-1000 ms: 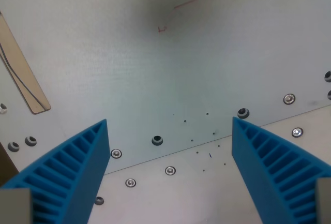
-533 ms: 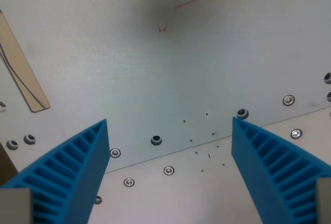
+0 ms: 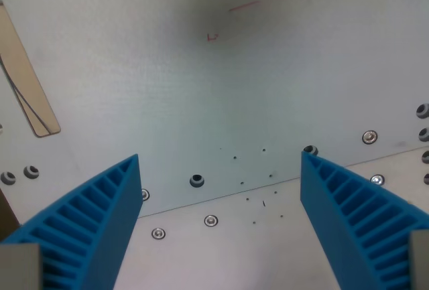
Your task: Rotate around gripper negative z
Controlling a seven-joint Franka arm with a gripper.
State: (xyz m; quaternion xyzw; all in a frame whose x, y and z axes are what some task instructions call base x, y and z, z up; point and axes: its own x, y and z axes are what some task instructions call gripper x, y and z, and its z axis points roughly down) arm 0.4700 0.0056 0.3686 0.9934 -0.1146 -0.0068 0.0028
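My gripper (image 3: pixel 220 226) is open and empty. Its two blue ribbed fingers (image 3: pixel 87 230) stand wide apart at the bottom left and bottom right of the wrist view. Below them lies a pale grey metal plate (image 3: pixel 201 96) with faint red pen marks (image 3: pixel 242 7) near the top. Nothing sits between the fingers.
A seam runs across the plate with screws (image 3: pixel 211 221) and dark holes (image 3: pixel 196 181) along it. A tan strip with a dark line (image 3: pixel 27 96) lies at the wrist view's left edge. More holes and screws (image 3: pixel 369 136) show at the right.
The whole scene has turned a little clockwise in the picture, so the camera has moved. The fingers stay open the same width.
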